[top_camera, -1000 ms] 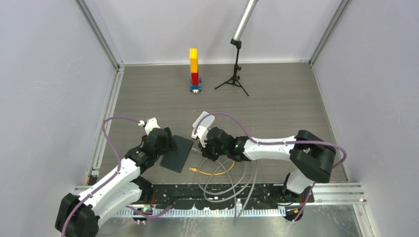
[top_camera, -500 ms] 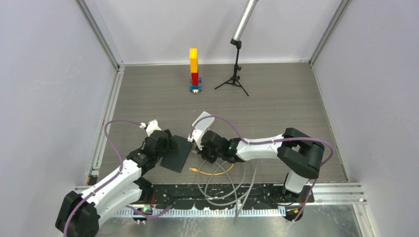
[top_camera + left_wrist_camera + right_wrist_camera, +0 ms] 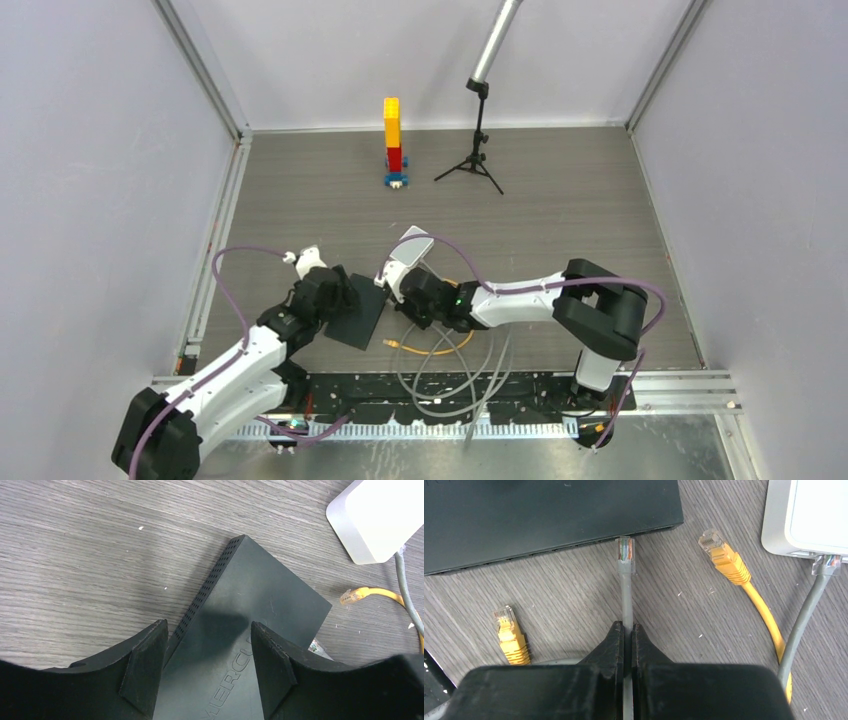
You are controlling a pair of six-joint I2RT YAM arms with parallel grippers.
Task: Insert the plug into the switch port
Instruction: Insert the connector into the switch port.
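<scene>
Plug (image 3: 625, 550) is sitting tip-first against the black switch (image 3: 549, 515) edge, right gripper (image 3: 627, 630) pinching its grey cable (image 3: 626, 595). Left gripper (image 3: 207, 627) is partly open at the switch. Two yellow plugs (image 3: 506, 625) (image 3: 719, 550) are lying loose, one white box (image 3: 814, 515) nearby.
</scene>
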